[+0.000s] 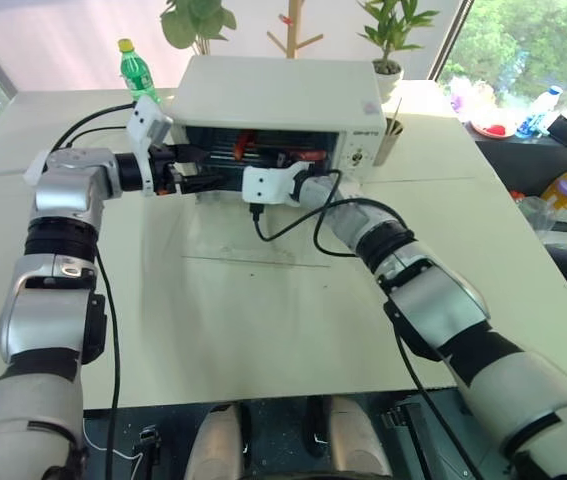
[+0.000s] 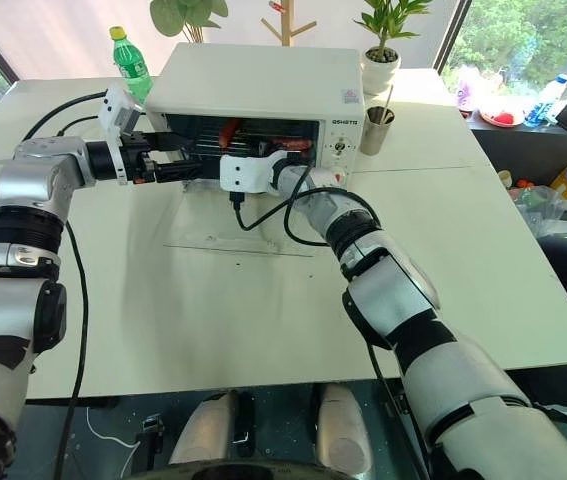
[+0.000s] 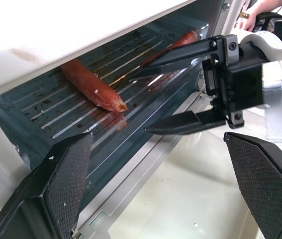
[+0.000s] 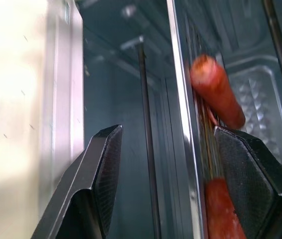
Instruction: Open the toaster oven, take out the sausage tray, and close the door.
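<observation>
Reaching into the mouth of the toaster oven, the right gripper has its fingers spread on either side of the front edge of the sausage tray, one finger above the rim and one below. No finger can be seen pressing on the metal, so the rim looks bracketed rather than pinched. That pose suits the step judged to be in hand: taking hold of the tray's lip so it can be slid out.

The tray lies inside the oven on its rack, with two sausages on its ridged base, one toward the oven's left wall and one deeper toward the right.

The door lies folded down flat in front of the oven on the bench, leaving the opening free.

The left gripper hovers at the oven's left front corner, its fingers spread wide and holding nothing. It is probably parked there to support the tray's other end once it comes forward.
</observation>
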`<state>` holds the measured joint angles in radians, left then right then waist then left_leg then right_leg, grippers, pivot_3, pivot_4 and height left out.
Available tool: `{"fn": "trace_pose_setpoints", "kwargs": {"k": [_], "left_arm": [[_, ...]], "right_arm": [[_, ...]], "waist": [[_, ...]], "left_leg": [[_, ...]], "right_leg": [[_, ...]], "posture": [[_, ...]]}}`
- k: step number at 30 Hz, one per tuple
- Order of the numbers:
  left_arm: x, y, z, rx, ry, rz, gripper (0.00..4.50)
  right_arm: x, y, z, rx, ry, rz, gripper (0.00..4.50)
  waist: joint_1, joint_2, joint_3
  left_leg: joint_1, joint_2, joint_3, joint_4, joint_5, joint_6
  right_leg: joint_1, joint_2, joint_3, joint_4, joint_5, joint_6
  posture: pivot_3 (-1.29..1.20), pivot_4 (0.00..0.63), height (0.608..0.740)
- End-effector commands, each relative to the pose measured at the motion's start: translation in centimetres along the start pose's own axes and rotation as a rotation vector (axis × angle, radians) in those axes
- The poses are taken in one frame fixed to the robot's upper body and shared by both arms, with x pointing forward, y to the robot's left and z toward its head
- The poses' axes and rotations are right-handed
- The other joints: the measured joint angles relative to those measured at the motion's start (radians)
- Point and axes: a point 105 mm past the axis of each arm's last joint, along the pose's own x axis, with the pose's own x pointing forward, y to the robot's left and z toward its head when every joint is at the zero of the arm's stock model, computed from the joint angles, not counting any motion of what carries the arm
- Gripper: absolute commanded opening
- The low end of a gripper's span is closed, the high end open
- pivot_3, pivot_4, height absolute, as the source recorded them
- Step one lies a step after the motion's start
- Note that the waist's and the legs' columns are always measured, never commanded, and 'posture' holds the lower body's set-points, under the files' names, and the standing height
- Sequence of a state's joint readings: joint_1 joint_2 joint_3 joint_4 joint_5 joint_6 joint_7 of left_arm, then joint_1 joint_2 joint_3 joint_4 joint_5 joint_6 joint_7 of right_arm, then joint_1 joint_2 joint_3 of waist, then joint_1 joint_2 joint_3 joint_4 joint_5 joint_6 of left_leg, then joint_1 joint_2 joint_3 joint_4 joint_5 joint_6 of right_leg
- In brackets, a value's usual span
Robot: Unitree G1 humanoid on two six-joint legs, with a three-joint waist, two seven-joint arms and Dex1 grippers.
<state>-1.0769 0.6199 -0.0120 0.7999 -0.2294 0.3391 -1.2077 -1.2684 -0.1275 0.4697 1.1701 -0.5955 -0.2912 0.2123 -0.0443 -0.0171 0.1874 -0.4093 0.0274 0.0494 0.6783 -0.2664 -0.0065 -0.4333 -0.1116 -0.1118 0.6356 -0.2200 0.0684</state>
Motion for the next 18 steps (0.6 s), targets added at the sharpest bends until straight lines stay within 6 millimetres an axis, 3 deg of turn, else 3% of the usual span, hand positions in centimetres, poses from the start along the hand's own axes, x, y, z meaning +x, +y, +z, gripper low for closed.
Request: {"fn": "trace_pose_setpoints", "kwargs": {"k": [1,4,8,18], "left_arm": [[-0.97,0.40,2.08,0.052,-0.057,0.031,4.50],[-1.08,0.45,1.99,0.050,-0.056,0.034,4.50],[-1.15,0.55,1.92,0.045,-0.055,0.039,4.50],[-0.82,0.67,2.00,0.039,-0.056,0.039,4.50]], "right_arm": [[0.25,-1.92,1.10,-0.036,-0.021,-0.050,2.97],[0.27,-1.86,0.98,-0.038,-0.017,-0.051,2.19],[0.29,-1.90,1.10,-0.044,-0.023,-0.058,0.15],[0.08,-1.64,0.80,-0.040,-0.029,-0.065,0.07]], "waist": [[0.000,0.000,0.000],[0.000,0.000,0.000],[0.000,0.000,0.000],[0.000,0.000,0.000]], "left_leg": [[0.000,0.000,0.000,0.000,0.000,0.000],[0.000,0.000,0.000,0.000,0.000,0.000],[0.000,0.000,0.000,0.000,0.000,0.000],[0.000,0.000,0.000,0.000,0.000,0.000]], "right_leg": [[0.000,0.000,0.000,0.000,0.000,0.000],[0.000,0.000,0.000,0.000,0.000,0.000],[0.000,0.000,0.000,0.000,0.000,0.000],[0.000,0.000,0.000,0.000,0.000,0.000]], "posture": [[0.00,0.150,0.717],[0.00,0.150,0.717],[0.00,0.150,0.717],[0.00,0.150,0.717]]}}
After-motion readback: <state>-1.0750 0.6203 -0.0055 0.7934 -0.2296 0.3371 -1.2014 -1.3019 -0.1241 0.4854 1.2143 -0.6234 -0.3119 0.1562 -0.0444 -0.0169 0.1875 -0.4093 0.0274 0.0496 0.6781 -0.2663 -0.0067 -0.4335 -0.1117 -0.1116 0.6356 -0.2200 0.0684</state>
